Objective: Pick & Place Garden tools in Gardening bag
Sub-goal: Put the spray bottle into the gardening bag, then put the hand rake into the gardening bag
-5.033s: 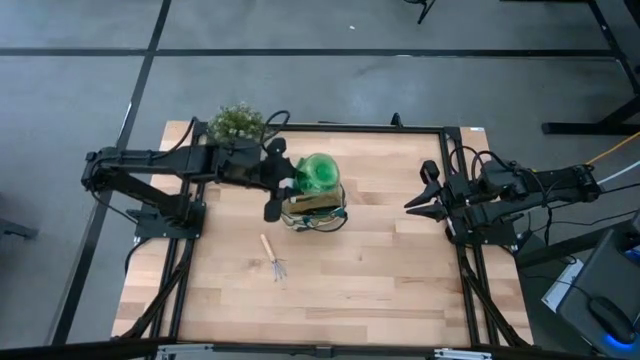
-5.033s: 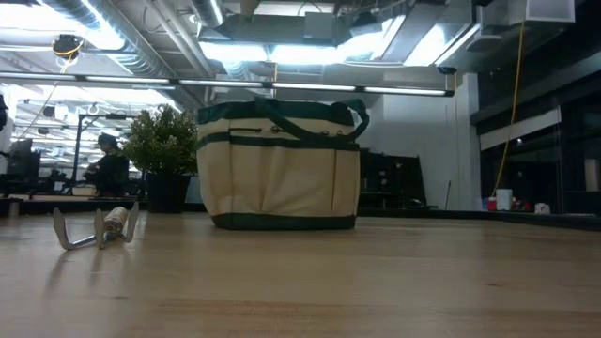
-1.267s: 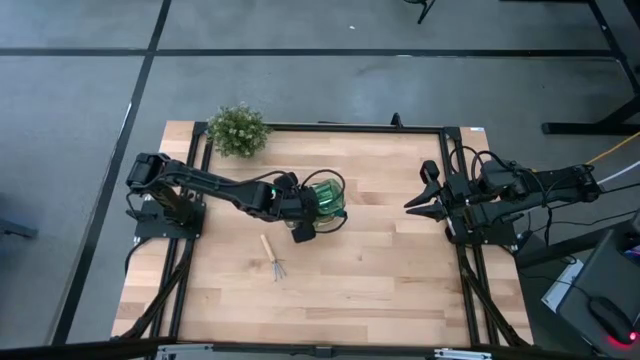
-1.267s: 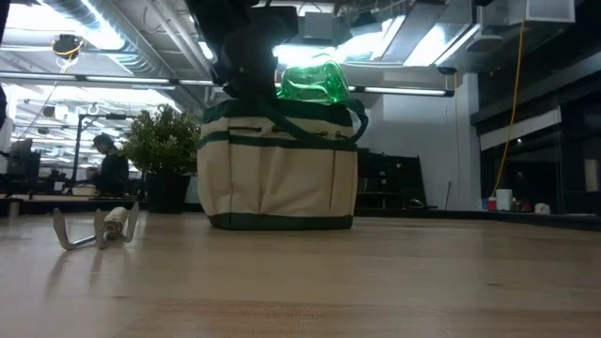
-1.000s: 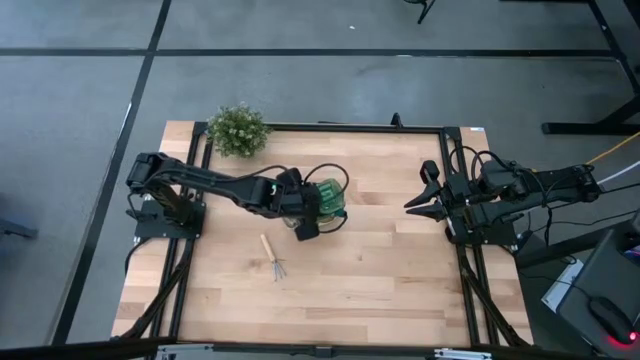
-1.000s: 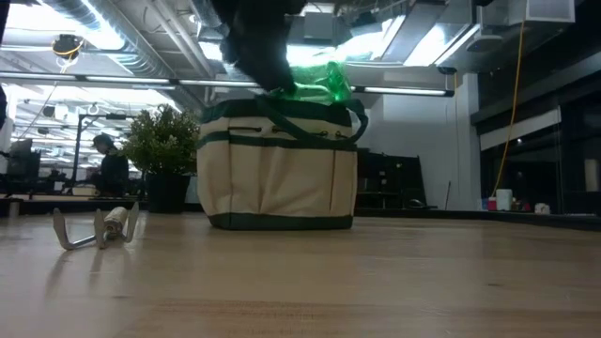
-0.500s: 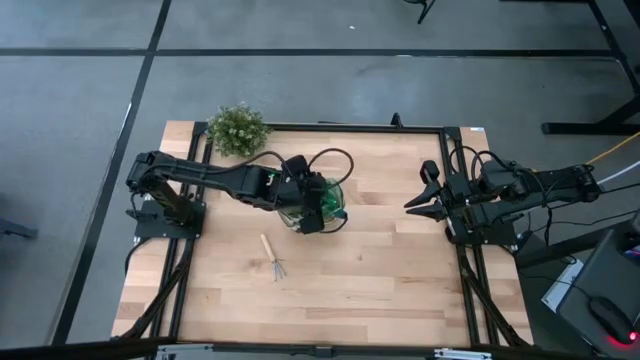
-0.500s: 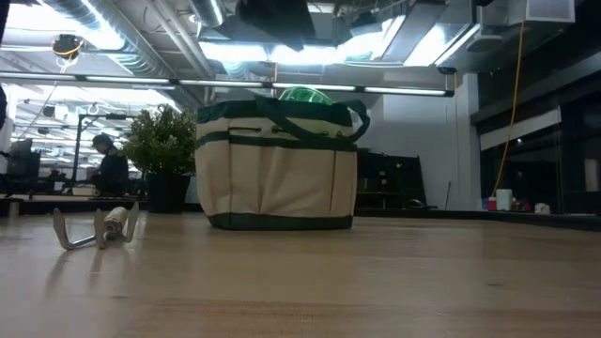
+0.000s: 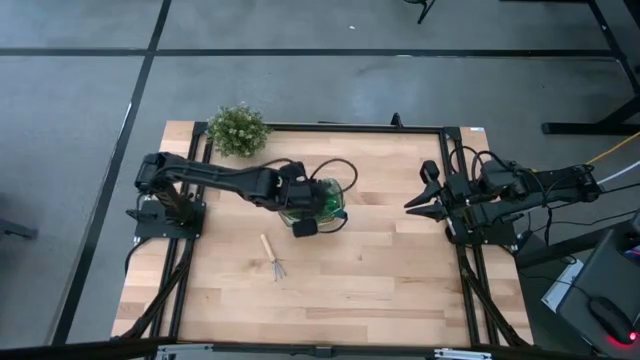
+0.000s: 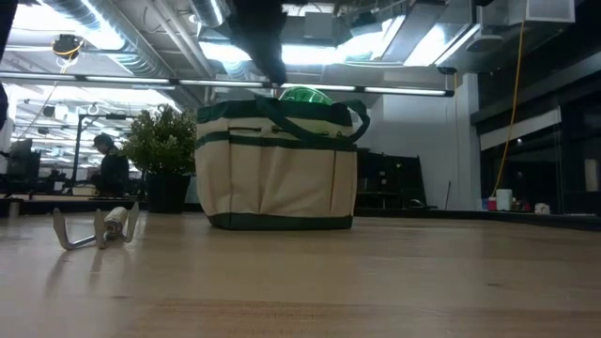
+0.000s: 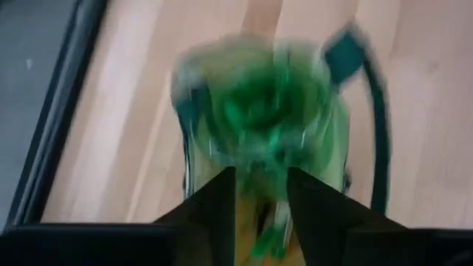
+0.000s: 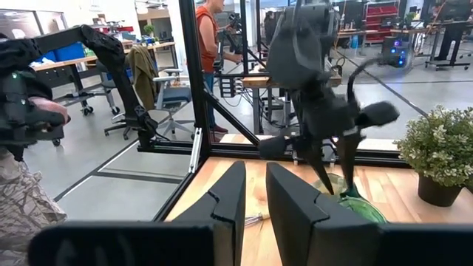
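The beige gardening bag (image 10: 277,164) with dark green trim stands on its base mid-table; my left arm covers most of it in the high view (image 9: 338,212). The bright green plastic tool (image 10: 302,94) sticks out of its open top and also shows in the high view (image 9: 325,197). My left gripper (image 10: 272,70) is open just above the bag's mouth, over the green tool (image 11: 255,111). The wood-handled mini rake (image 9: 273,258) lies flat on the table nearer the front. My right gripper (image 9: 418,192) is shut and empty at the right side. The shears and the short wood-handled tool are out of view. My left gripper points down at the bag's mouth with its fingers (image 11: 222,199) on either side of the green tool's top (image 11: 266,148). The wrist view is blurred, so I cannot tell whether the fingers touch the tool.
A bushy potted plant (image 9: 238,130) stands at the table's far left corner, behind the bag in the low view (image 10: 164,155). Bare wood lies between the bag and my right gripper and along the near edge. A person (image 12: 211,44) stands in the room beyond the table.
My left gripper has lowered the green tool into the bag's mouth and let go of it, then risen. The tool has sunk from lying tilted on the bag's rim until only its top shows. The gripper has since come back down close over the bag.
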